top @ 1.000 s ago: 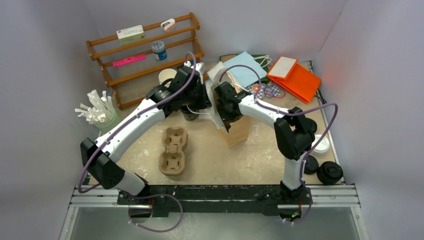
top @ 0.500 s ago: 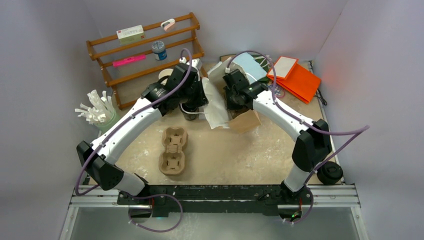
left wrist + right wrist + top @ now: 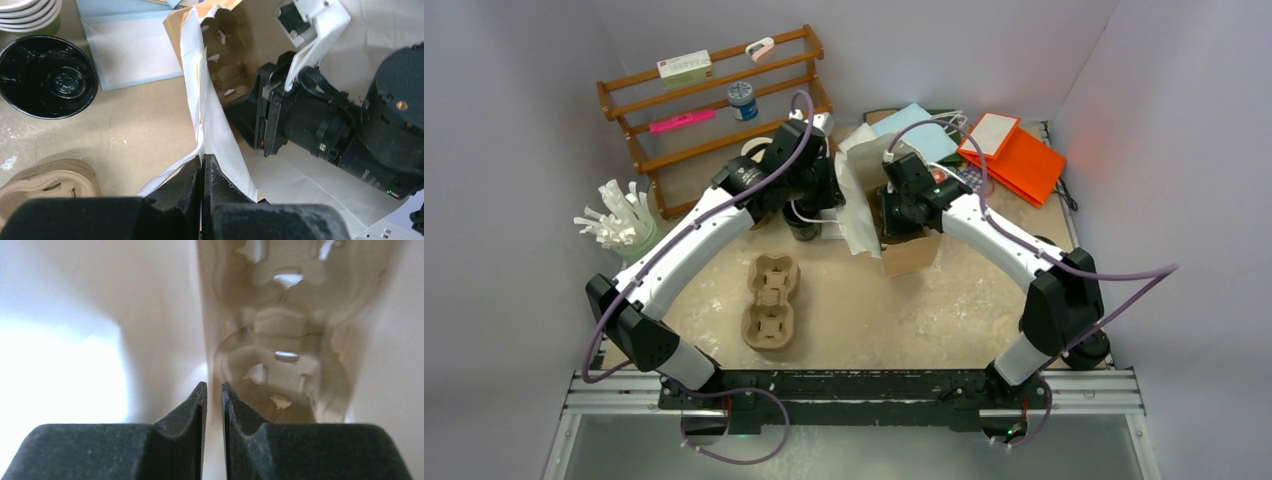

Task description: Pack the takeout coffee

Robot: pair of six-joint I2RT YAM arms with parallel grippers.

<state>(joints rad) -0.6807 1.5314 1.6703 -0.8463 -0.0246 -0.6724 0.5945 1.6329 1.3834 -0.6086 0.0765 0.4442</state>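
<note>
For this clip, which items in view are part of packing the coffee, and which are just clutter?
In the job: paper bag, its edge clamped in the left pincer; pulp tray inside it, by the right pincer; second pulp tray on the table.
Lying about: wooden rack, orange folders, blue envelope, black cup, tub of white utensils.

The left arm [image 3: 694,235] arched from its base toward one o'clock, and the left gripper [image 3: 202,161] was pinched tight on the paper bag [image 3: 215,130] edge. The right arm [image 3: 1004,235] bowed toward eleven o'clock, with the right gripper [image 3: 214,390] jaws a narrow slit apart.
</note>
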